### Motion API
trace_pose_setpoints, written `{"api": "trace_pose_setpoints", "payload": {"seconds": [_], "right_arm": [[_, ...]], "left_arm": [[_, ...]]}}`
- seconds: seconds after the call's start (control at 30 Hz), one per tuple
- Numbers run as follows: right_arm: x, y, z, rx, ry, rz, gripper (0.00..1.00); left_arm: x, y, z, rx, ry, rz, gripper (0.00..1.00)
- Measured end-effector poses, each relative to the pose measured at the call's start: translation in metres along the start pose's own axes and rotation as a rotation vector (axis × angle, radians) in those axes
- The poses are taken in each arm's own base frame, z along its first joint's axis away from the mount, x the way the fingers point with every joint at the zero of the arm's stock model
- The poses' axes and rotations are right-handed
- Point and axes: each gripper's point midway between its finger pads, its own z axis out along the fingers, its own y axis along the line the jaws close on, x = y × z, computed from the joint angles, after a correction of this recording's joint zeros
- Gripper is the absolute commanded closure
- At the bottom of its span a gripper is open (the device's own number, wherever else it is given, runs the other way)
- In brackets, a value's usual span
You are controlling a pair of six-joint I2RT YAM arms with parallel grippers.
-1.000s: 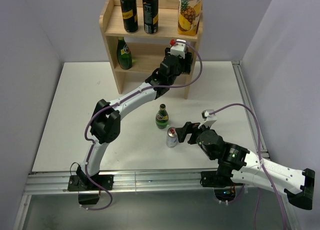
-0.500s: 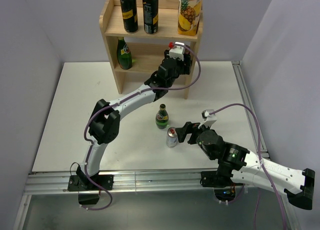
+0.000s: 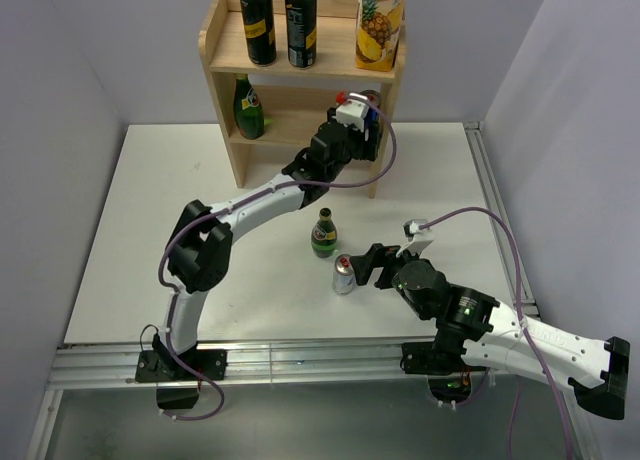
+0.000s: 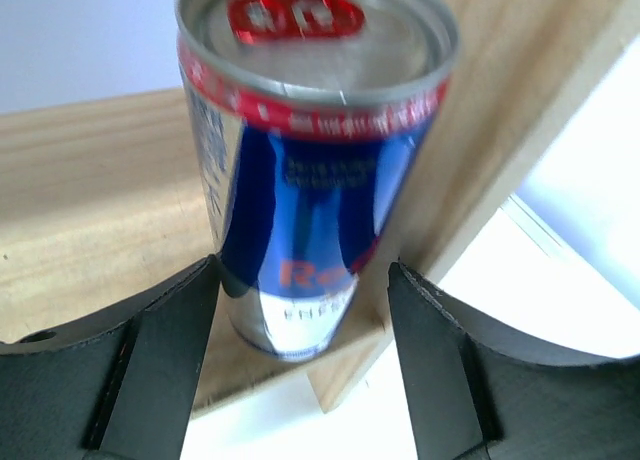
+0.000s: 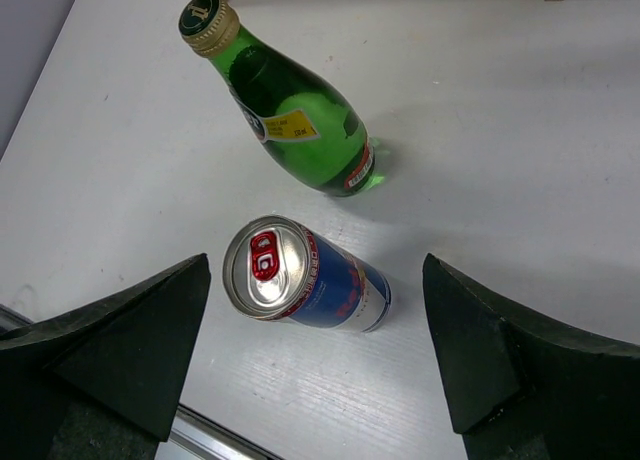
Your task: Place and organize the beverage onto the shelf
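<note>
Left jaws straddle the blue can (image 4: 310, 180), pads (image 4: 170, 340) level with its lower wall. Open, not pressing. Can stands on the shelf (image 4: 90, 200), lower tier, against the right side panel, top centre of the overhead view.

Change: wrist has drawn back slightly and the jaws have stayed open. Placement looks nearly done.

Right jaws wide open, empty, over second blue can (image 5: 305, 280) and green bottle (image 5: 300, 120), both still on the white counter (image 5: 520, 100). Black cans (image 3: 258, 20) and carton (image 3: 380, 20) on top tier. Lilac walls.
</note>
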Motion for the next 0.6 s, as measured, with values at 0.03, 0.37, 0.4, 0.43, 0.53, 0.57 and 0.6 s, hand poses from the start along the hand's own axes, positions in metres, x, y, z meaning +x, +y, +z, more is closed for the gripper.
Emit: {"api": "trace_pose_setpoints", "payload": {"seconds": [0.03, 0.37, 0.4, 0.43, 0.53, 0.57, 0.6], "right_arm": [[0.0, 0.0, 0.0, -0.001, 0.001, 0.0, 0.07], [0.002, 0.0, 0.001, 0.003, 0.005, 0.005, 0.07], [0.002, 0.0, 0.001, 0.002, 0.006, 0.007, 0.07], [0.002, 0.0, 0.001, 0.003, 0.006, 0.007, 0.07], [0.003, 0.0, 0.002, 0.005, 0.009, 0.008, 0.07], [0.003, 0.0, 0.002, 0.005, 0.009, 0.009, 0.07], [0.003, 0.0, 0.002, 0.006, 0.011, 0.01, 0.07]], "left_arm": [[0.001, 0.0, -0.002, 0.005, 0.005, 0.001, 0.25], [-0.007, -0.006, -0.026, 0.043, 0.015, 0.002, 0.25], [-0.009, -0.006, -0.029, 0.045, 0.013, 0.001, 0.25], [-0.011, -0.007, -0.032, 0.047, 0.011, 0.001, 0.25], [-0.016, -0.006, -0.04, 0.048, 0.008, 0.0, 0.26], [-0.017, -0.006, -0.042, 0.049, 0.007, 0.0, 0.26], [-0.018, -0.006, -0.045, 0.049, 0.008, 0.0, 0.26]]}}
